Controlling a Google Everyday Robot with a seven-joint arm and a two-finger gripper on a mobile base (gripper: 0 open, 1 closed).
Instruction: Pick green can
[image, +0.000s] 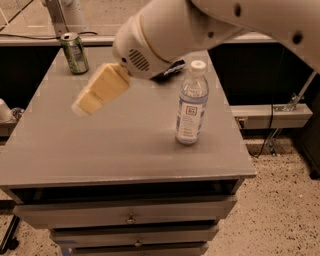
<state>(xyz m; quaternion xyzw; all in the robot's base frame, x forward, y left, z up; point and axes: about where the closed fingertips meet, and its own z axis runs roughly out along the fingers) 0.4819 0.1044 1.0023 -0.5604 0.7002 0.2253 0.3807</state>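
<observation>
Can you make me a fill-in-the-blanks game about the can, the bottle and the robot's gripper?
1. The green can stands ______ near the far edge of the table.
2. The water bottle has a ______ cap.
3. The gripper hovers above the ______, short of the green can.

Missing words: upright, white, table.
</observation>
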